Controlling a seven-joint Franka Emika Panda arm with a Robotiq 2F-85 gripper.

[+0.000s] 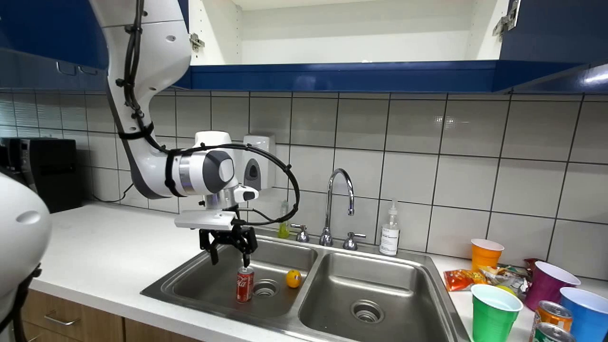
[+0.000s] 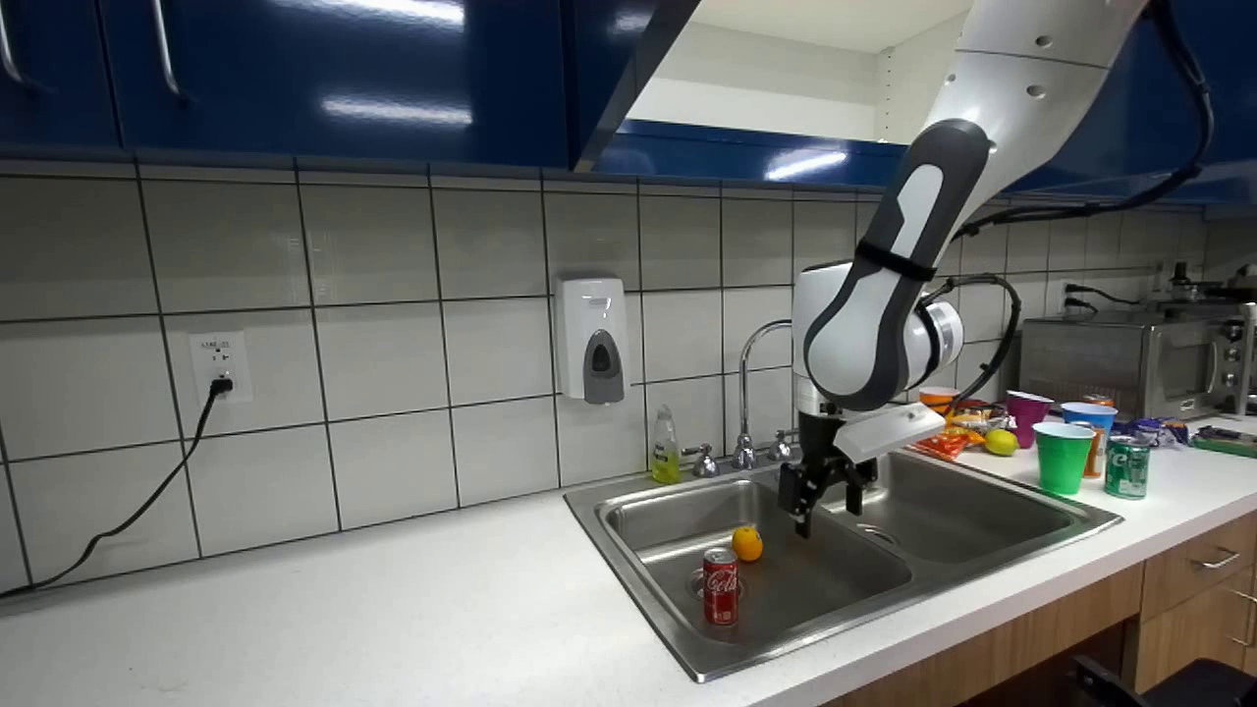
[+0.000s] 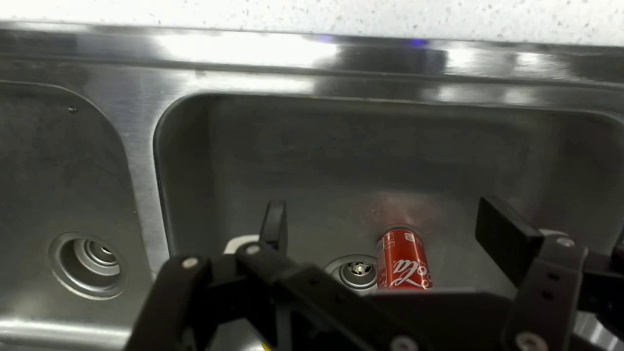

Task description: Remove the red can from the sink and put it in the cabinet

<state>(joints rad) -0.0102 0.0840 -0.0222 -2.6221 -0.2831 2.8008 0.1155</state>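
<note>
the gripper (image 1: pixel 230 262) hangs over the sink (image 1: pixel 389 275), its jaws wide apart; lower than it and clear of it, the red can (image 1: pixel 245 285) stands upright in the sink, near a small round orange object (image 1: pixel 293 279), while the open cabinet (image 1: pixel 342 77) is higher than the gripper

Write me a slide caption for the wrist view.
Open gripper over the steel sink, with the red can standing beside a drain.

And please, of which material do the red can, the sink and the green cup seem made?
Red can: probably aluminium, glossy printed red, with a silvery top.
Sink: likely stainless steel, satin grey with blurred reflections.
Green cup: perhaps plastic, smooth, thin-walled, pale inside.
</note>
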